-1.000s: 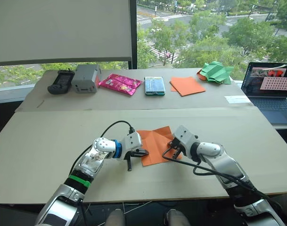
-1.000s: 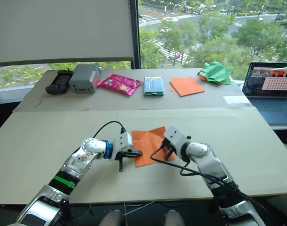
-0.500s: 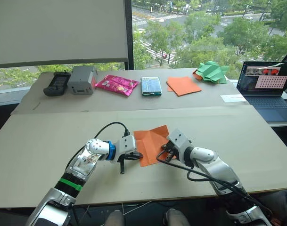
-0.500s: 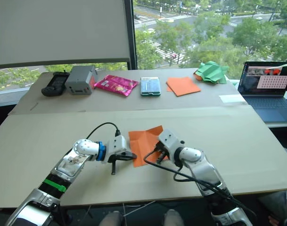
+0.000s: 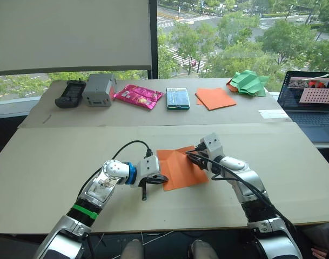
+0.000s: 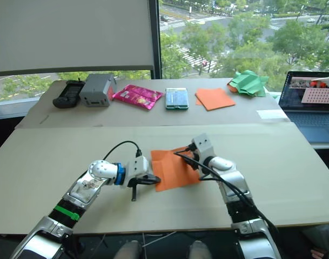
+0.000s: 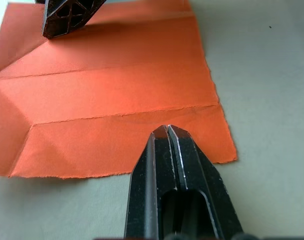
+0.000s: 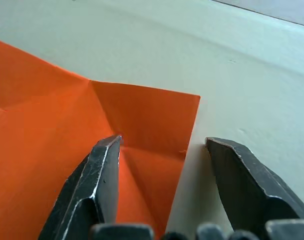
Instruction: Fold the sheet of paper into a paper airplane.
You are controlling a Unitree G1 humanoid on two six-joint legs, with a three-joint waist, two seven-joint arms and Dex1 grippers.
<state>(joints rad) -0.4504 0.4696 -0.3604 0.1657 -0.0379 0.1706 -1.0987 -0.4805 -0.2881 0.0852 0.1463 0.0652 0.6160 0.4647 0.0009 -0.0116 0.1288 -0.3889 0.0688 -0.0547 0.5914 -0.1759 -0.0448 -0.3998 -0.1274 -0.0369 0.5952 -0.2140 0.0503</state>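
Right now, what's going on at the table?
The robot is partway through folding the sheet of paper, which lies creased but mostly flat on the table. The left gripper, fingers shut, presses on the sheet's left edge. The right gripper is open at the far right corner, one finger over the paper, one over the table. No airplane shape yet.

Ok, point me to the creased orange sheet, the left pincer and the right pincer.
Sheet of paper point(image 5: 181, 168): left eye view, flat centre of the sheet.
Left pincer point(image 7: 167, 129): left wrist view, closed fingertips resting on the sheet's near edge.
Right pincer point(image 8: 164, 143): right wrist view, midway between the open fingertips, over the sheet's corner.
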